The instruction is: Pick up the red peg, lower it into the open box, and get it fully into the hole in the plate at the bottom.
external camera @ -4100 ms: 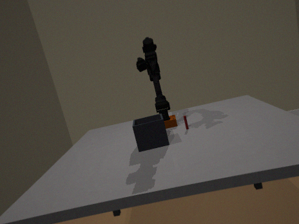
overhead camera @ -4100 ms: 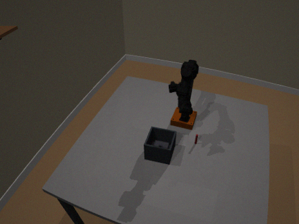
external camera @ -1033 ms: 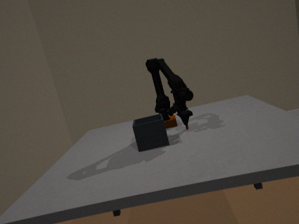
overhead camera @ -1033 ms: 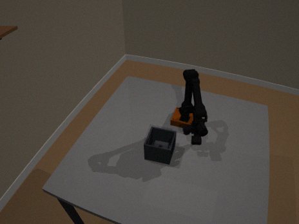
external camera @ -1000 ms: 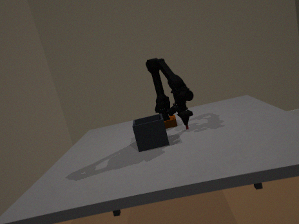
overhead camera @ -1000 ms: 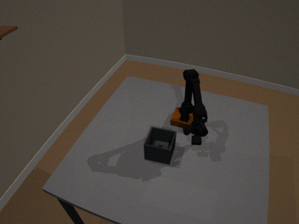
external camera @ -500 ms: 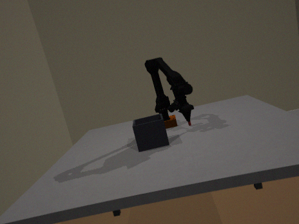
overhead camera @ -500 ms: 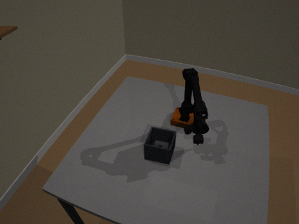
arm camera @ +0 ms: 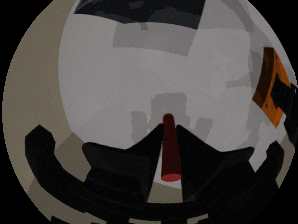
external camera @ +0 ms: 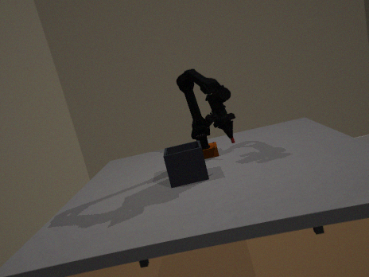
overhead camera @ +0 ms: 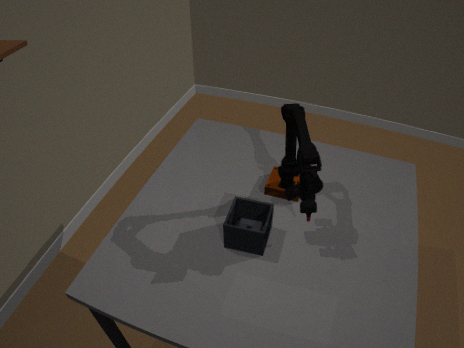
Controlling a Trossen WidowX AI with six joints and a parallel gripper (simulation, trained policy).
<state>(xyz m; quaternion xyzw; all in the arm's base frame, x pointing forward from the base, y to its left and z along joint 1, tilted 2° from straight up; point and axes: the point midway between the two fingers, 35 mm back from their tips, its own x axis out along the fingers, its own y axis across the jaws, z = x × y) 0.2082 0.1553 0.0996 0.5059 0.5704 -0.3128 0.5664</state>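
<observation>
My gripper [overhead camera: 308,213] [external camera: 232,137] [arm camera: 169,128] is shut on the red peg [overhead camera: 308,218] [external camera: 233,140] [arm camera: 171,157]. The peg is held up above the table, with its lower end showing below the fingertips in the top and exterior views. In the wrist view it runs between the two fingers. The open dark grey box [overhead camera: 245,240] [external camera: 187,167] [arm camera: 150,12] stands upright to the left of the gripper in the top and exterior views. Inside it, the top view shows the plate [overhead camera: 242,223] with a small dark hole. The plate is hidden in the other views.
An orange block [overhead camera: 274,191] [external camera: 214,150] [arm camera: 266,77] sits at the arm's base, behind the box. The pale table [overhead camera: 200,310] [external camera: 258,191] [arm camera: 90,75] carries shadows of the arm and box. A brown shelf edge [overhead camera: 11,47] shows at the upper left in the top view.
</observation>
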